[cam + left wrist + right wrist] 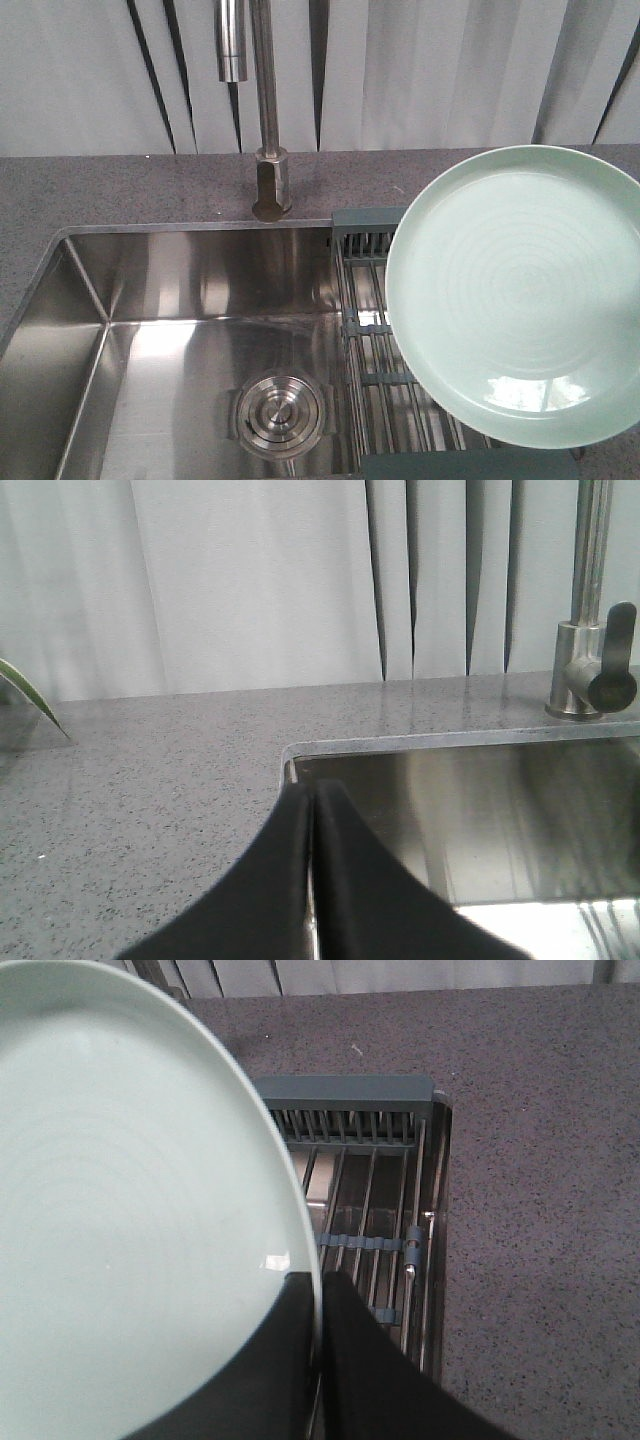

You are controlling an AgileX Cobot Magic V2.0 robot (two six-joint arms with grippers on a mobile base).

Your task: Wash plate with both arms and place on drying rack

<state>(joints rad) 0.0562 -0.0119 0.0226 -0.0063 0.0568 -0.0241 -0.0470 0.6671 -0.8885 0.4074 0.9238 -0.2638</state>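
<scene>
The right gripper [318, 1295] clamps the rim of the plate [130, 1210], with the edge running up between its two dark fingers. Most of the pale green disc spreads away to the left of the fingers in the wrist view. In the front view the plate is held tilted, face to the camera, in front of the drying rack [372, 330], which lies across the right end of the sink [200, 280]. The left gripper [312, 798] has its fingers pressed together on nothing, over the sink's corner by the counter [150, 770].

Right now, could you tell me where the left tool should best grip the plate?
Probably the free rim of the plate, facing the sink, coming from the left: the face is too broad, the rim thin, and the right tool pinches the right edge.
</scene>
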